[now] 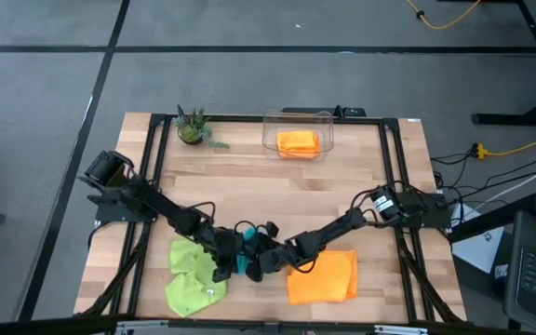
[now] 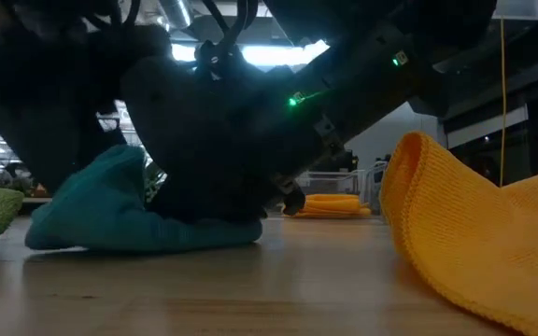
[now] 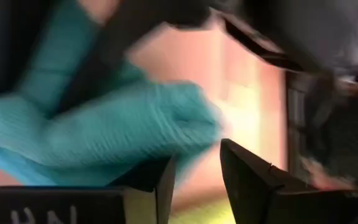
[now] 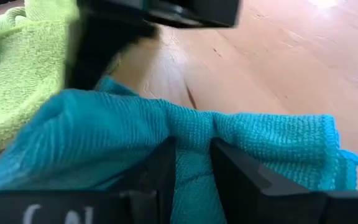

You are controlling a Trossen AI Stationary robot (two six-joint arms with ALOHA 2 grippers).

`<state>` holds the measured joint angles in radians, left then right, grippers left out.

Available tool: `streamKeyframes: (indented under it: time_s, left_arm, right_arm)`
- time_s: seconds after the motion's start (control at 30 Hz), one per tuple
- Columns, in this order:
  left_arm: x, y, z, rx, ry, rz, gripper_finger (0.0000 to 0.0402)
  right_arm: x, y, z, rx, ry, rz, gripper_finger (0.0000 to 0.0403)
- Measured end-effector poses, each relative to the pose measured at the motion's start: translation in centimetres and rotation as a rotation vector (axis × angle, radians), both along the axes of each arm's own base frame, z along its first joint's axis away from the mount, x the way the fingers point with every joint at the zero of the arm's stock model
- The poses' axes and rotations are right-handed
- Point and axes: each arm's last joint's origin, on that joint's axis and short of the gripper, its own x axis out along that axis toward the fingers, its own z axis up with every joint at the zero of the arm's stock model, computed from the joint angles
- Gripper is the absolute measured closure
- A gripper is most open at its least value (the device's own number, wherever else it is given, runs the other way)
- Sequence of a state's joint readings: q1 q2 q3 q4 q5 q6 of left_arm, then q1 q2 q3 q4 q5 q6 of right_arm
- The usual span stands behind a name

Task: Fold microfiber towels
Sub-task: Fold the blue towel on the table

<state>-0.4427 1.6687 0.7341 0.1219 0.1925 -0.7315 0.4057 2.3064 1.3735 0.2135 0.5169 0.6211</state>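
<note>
- Grey floor surrounds a wooden table (image 1: 277, 195) framed by black rails; the table's middle lies bare between the far row of things and the near row of cloths.
- At the near edge both arms meet over the teal towel (image 1: 241, 260), a bunched heap between the lime green towel (image 1: 190, 279) and an orange towel (image 1: 323, 276).
- The right gripper (image 4: 193, 163) pinches a fold of the teal towel between its fingers.
- The left gripper (image 3: 196, 177) sits against the same cloth with a narrow gap between its fingers; whether it grips the fabric I cannot tell.
- Along the far edge, a second orange towel (image 1: 298, 142) lies folded in a clear bin (image 1: 297, 116), well apart from a small plant (image 1: 192, 127).
- Pale letters show on both wrists' finger bases, cut off and unreadable.
</note>
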Motion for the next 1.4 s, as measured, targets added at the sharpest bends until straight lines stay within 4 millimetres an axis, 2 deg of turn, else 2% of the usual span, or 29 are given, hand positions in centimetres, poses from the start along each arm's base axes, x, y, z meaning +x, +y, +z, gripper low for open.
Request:
streamKeyframes:
  time_s: [0.23, 0.33, 0.47, 0.73, 0.93, 1.1, 1.4]
  left_arm:
    - [-1.6, 1.1, 3.1, -0.067, 0.049, -0.059, 0.0287]
    - [-1.9, 1.3, 5.0, -0.046, -0.062, -0.039, 0.0291]
    - [-1.5, 1.7, 6.2, 0.129, -0.242, 0.057, 0.0292]
    - [-0.2, 1.4, 2.5, 0.229, -0.167, 0.069, 0.0292]
    - [-0.8, 0.9, 1.6, 0.172, -0.066, -0.004, 0.0292]
    - [-1.8, 0.7, 0.7, 0.237, 0.032, -0.028, 0.0292]
    - [-1.4, 0.5, -1.0, 0.279, 0.076, -0.022, 0.0292]
  right_arm:
    - [0.0, 0.0, -0.1, 0.003, 0.006, 0.008, 0.0295]
    - [0.0, 0.0, -0.1, 0.005, 0.006, 0.01, 0.0295]
    - [0.0, 0.0, -0.1, 0.006, 0.004, 0.012, 0.0295]
    - [0.3, 0.2, 0.2, 0.0, -0.01, 0.031, 0.0295]
    - [0.5, 0.3, 0.4, -0.012, -0.01, 0.047, 0.0295]
    - [0.5, 0.3, 0.4, -0.015, -0.005, 0.049, 0.0295]
    - [0.4, 0.3, 1.0, -0.043, 0.004, 0.069, 0.0295]
